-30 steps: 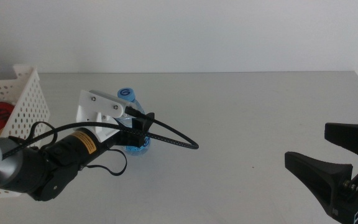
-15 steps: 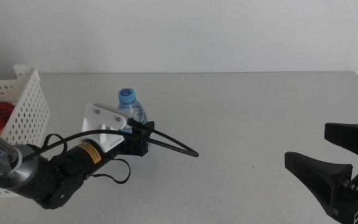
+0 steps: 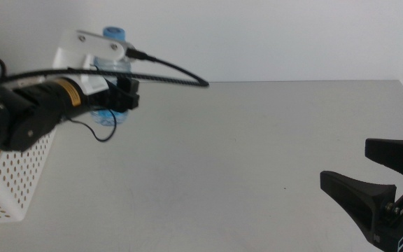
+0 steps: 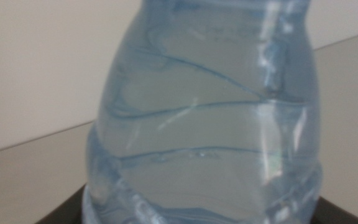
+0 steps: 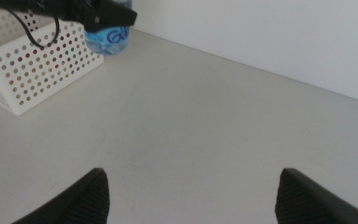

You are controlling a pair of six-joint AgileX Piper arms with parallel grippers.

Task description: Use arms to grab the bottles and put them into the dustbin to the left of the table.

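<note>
Grey table point(image 3: 257, 154) bare at centre; white perforated dustbin point(image 3: 16, 182) at 9 o'clock holds something red. Left gripper point(image 3: 121, 94) is clamped on the blue-capped water bottle point(image 3: 112, 66), lifted off the table at 10 o'clock beside the bin's near wall. Likely next: carry it fully over the rim before release, keeping it upright. Right gripper point(image 5: 191, 193) waits wide at 4 o'clock.
</note>
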